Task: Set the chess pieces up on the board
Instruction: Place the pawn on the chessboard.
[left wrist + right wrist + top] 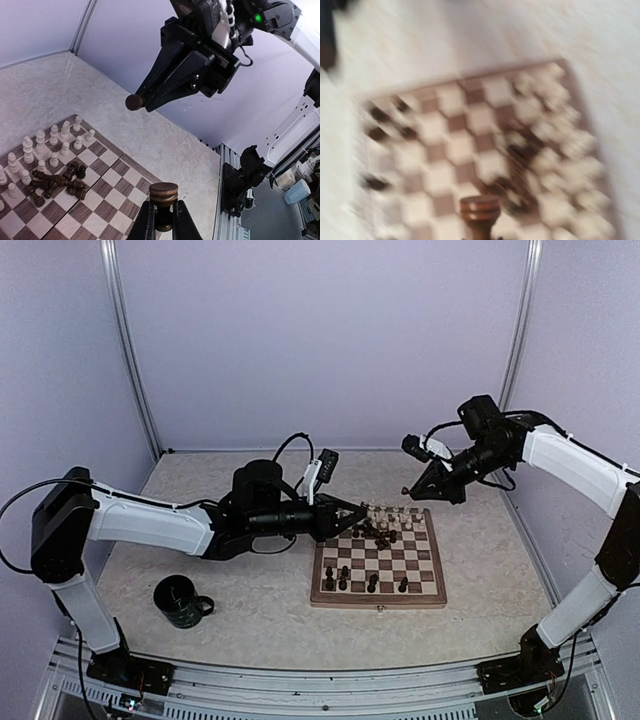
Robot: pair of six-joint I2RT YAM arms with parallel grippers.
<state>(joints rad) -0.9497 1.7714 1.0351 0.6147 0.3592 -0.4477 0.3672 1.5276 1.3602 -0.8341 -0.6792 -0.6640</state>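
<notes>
The board [430,585] lies right of centre on the table. Cream chess pieces [397,515] line its far rows, and a heap of dark chess pieces [381,536] lies toppled just in front of them. A few dark ones [343,577] stand on the near rows. My left gripper [362,517] hovers over the board's far left corner, shut on a dark piece [164,196] by its stem. My right gripper [407,490] hangs above the far edge, shut on another dark piece [134,102]. The right wrist view is blurred; that dark piece [479,212] sticks up over the board [450,145].
A dark green mug [183,602] stands on the table to the left of the board, near the left arm's base. Both arms meet over the board's far side, their tips close together. Enclosure walls ring the table.
</notes>
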